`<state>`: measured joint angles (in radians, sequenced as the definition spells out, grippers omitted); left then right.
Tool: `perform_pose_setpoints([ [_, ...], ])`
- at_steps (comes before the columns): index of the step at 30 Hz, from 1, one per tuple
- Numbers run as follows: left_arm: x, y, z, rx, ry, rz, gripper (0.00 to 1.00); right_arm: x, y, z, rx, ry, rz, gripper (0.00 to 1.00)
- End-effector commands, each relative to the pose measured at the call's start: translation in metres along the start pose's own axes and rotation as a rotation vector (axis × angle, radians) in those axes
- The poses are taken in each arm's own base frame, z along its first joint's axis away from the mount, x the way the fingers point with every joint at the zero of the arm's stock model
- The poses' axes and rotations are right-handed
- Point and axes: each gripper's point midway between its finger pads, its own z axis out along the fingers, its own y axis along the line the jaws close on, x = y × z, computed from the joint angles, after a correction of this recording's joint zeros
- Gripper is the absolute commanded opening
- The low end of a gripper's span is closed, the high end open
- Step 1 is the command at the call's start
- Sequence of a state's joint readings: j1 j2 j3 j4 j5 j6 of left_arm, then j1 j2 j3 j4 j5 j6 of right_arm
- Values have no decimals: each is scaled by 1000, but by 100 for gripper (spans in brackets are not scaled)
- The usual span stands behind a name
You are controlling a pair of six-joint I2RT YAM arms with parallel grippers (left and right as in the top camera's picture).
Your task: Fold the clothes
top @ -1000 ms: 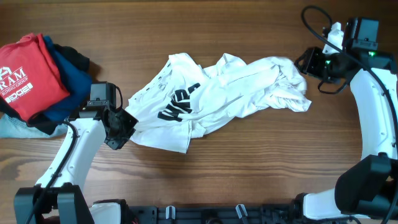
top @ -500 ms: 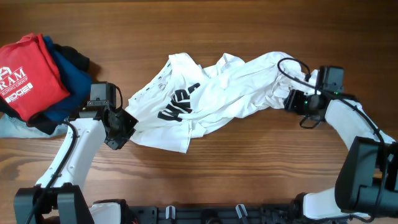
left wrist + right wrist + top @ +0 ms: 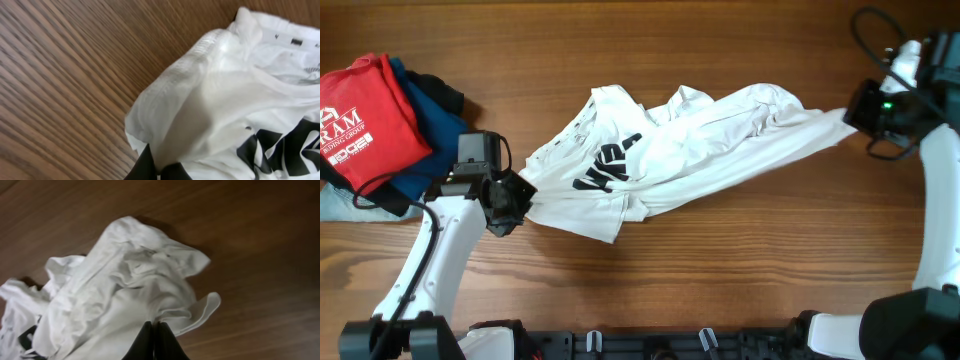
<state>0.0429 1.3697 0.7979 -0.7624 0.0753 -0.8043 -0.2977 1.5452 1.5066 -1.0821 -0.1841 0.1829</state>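
Observation:
The clothes are a white T-shirt (image 3: pixel 700 150) with black lettering (image 3: pixel 605 165), lying crumpled and stretched across the wooden table. At the shirt's left edge, my left gripper (image 3: pixel 517 192) is shut on a fold of white cloth (image 3: pixel 200 115); its dark fingertips (image 3: pixel 145 167) pinch the fabric at the bottom of the left wrist view. My right gripper (image 3: pixel 858 108) is at the far right, shut on the shirt's right end. In the right wrist view its fingertips (image 3: pixel 147 340) are pressed together on a hem, with the bunched shirt (image 3: pixel 125 285) ahead.
A pile of folded garments sits at the far left: a red shirt (image 3: pixel 365 120) with white lettering on top of a blue one (image 3: pixel 432 125) and a black one (image 3: pixel 448 95). A pale cloth (image 3: pixel 335 205) lies below them.
My right gripper came down onto the shirt's right end, shut on it, then pulled it right and toward the far edge, drawing the cloth taut. The left gripper kept its hold.

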Motion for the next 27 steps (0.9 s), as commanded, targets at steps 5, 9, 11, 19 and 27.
perform_pose_setpoints([
  [5, -25, 2, -17, 35, -110, -25, 4, 54, -76, 10, 208, 253, 183, 4],
  [9, -14, 8, -16, 12, -63, -27, 4, 74, -91, 23, 275, 342, 170, 4],
  [11, -13, 10, -16, 5, -57, -28, 4, 78, -94, 35, 278, 348, 185, 4],
  [19, -12, 11, -16, 3, -55, -28, 4, 85, -103, 100, 242, 384, 210, 4],
  [27, -13, 10, -16, 6, -58, -28, 4, 77, -102, 121, 218, 356, 269, 42],
])
